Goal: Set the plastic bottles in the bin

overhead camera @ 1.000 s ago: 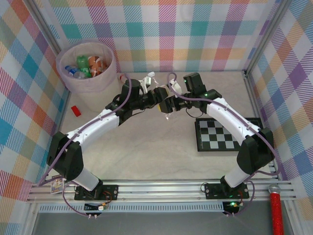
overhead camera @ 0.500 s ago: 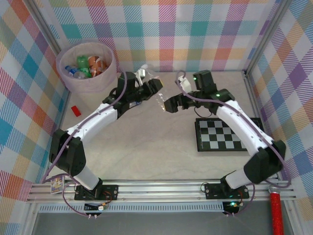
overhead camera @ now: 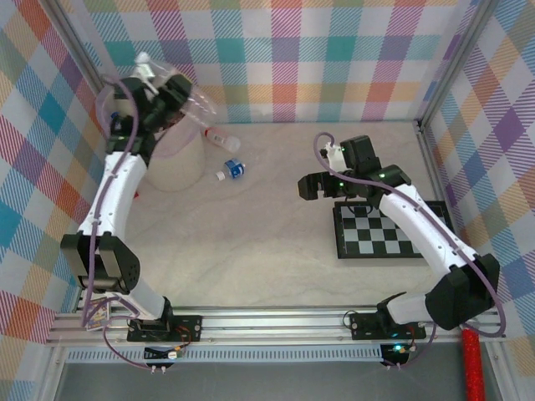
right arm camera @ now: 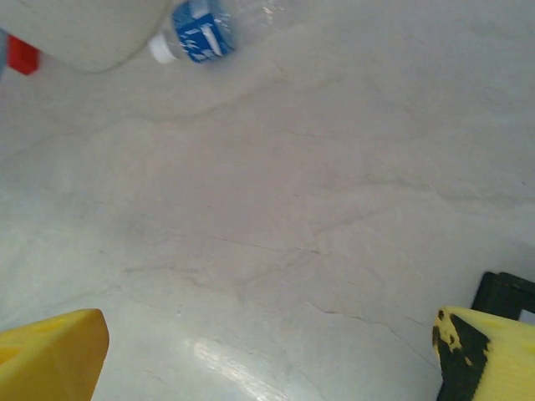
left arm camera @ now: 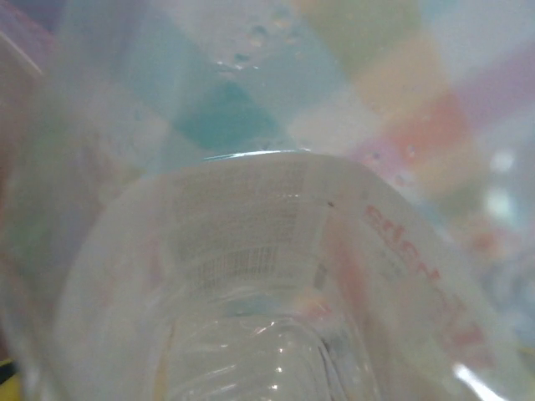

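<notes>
Gripping a clear bottle (left arm camera: 251, 251), left fingers (overhead camera: 177, 90) have reached the bin (overhead camera: 177, 163); right fingers (right arm camera: 50, 357) wide.

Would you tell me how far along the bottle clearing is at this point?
Done: unclear, the left arm covers the inside of the bin. In hand: the left gripper holds a clear bottle over it. Left: a blue-labelled bottle and a second bottle lie on the table; the right gripper is open, empty.

Looks like a robot lab test cell: plaid cloth walls (overhead camera: 334, 58), aluminium rail (overhead camera: 276, 322), a checkerboard (overhead camera: 389, 232) on the pale desk (overhead camera: 251, 251).
</notes>
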Robot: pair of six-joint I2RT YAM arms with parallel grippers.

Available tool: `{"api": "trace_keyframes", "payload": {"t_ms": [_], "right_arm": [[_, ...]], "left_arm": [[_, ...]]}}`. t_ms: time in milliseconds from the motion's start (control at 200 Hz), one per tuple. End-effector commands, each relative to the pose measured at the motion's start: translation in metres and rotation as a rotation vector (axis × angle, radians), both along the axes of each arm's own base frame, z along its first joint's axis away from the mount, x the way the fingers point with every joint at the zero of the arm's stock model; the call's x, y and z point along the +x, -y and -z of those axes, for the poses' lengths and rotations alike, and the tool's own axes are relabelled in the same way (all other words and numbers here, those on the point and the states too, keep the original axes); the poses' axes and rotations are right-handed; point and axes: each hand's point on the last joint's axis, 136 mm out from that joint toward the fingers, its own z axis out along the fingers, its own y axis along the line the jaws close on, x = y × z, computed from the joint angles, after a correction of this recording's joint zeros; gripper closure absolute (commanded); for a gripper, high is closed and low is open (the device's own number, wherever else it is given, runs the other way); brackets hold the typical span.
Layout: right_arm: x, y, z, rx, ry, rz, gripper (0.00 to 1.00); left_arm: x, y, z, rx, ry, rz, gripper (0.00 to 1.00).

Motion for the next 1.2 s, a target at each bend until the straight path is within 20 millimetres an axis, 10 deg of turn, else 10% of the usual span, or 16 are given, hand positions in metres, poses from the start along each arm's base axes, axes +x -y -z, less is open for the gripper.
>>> {"api": "trace_keyframes", "payload": {"t_ms": [0, 150, 765, 920, 1195], "right_arm": [[0.0, 0.007, 0.016, -0.03, -0.049, 0.047, 0.01], [0.0, 0.006, 0.029, -0.039, -0.08, 0.046, 0.01], [0.013, 0.02, 0.042, -0.09, -0.087, 0.167, 0.01], [0.012, 0.015, 0.046, -0.072, -0.111, 0.156, 0.01], [0.011, 0.012, 0.046, -0.056, -0.127, 0.159, 0.01]], "left_arm": [[-0.011, -0.056, -0.04, 0.041, 0.075, -0.164, 0.43], [-0.002, -0.11, -0.037, 0.148, -0.014, -0.294, 0.4], [0.0, -0.175, 0.038, 0.606, -0.452, -0.336, 0.37], [0.002, -0.169, 0.066, 0.65, -0.543, -0.235, 0.09], [-0.01, -0.163, 0.023, 0.647, -0.409, -0.264, 0.0]]}}
